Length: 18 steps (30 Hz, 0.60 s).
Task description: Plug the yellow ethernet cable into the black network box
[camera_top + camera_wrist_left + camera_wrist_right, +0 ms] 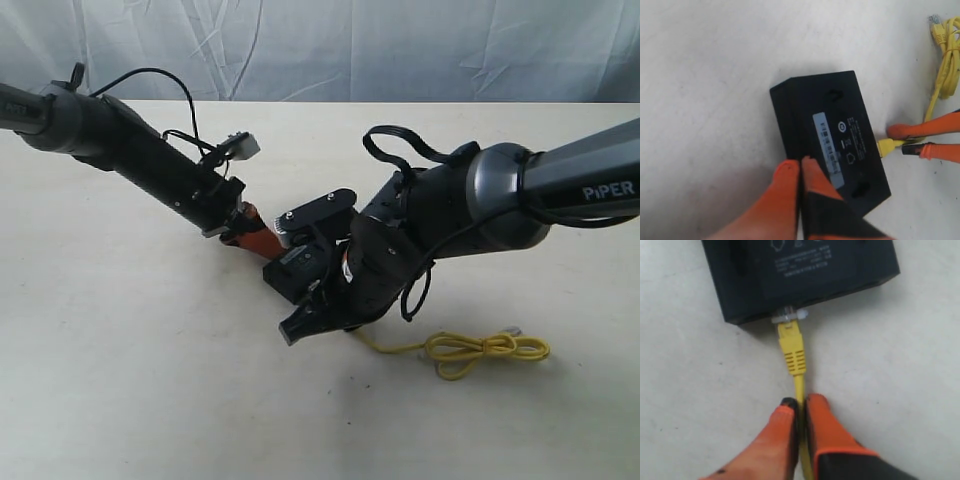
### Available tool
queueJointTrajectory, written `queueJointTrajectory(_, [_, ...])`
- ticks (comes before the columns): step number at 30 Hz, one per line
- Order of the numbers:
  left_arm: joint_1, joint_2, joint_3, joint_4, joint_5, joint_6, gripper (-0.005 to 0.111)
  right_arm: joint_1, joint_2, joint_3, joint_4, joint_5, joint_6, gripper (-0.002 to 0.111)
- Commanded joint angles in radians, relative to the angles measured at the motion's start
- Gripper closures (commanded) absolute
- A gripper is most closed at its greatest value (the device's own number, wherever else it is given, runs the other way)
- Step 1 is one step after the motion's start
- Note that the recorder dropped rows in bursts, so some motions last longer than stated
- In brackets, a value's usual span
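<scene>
Evidently insertion is in hand: the yellow cable, pinched behind its plug by the right end effector, is set at the port of the black box, braced by the closed left end effector. A straight push seems needed; slack lies at the box's four o'clock.

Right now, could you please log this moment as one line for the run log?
left gripper: shut, tips against black network box | right gripper: shut on yellow ethernet cable behind clear plug | plug at box port, seating unclear
</scene>
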Motion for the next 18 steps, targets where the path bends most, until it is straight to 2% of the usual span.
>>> queueJointTrajectory(1, [0.010,0.000,-0.001,-0.011,0.027,0.004,0.107,0.003,-0.002,-0.003,-0.012,-0.031,-0.007,0.078])
queueJointTrajectory(5, [0.047,-0.003,-0.001,-0.017,0.020,-0.008,0.107,0.003,-0.008,-0.003,-0.006,0.000,-0.007,0.068])
queueJointTrajectory(6, [0.077,-0.012,-0.001,-0.008,0.016,-0.035,0.107,0.001,-0.027,-0.003,-0.004,0.046,0.001,0.065])
queueJointTrajectory(9, [0.127,-0.048,-0.001,0.023,0.000,-0.124,0.107,-0.030,-0.074,-0.003,0.010,0.092,0.040,0.064])
queueJointTrajectory(11, [0.161,-0.084,-0.001,0.065,-0.014,-0.221,0.107,-0.071,-0.111,-0.003,0.049,0.102,0.040,0.071])
queueJointTrajectory(15, [0.191,-0.191,0.018,0.219,-0.065,-0.410,0.107,-0.181,-0.192,-0.003,0.103,0.126,0.040,0.104])
queueJointTrajectory(16, [0.191,-0.272,0.053,0.335,-0.119,-0.486,0.107,-0.230,-0.232,-0.003,0.124,0.155,0.025,0.108])
queueJointTrajectory(18, [0.187,-0.407,0.154,0.416,-0.225,-0.561,0.107,-0.303,-0.284,-0.003,0.171,0.220,-0.048,0.108])
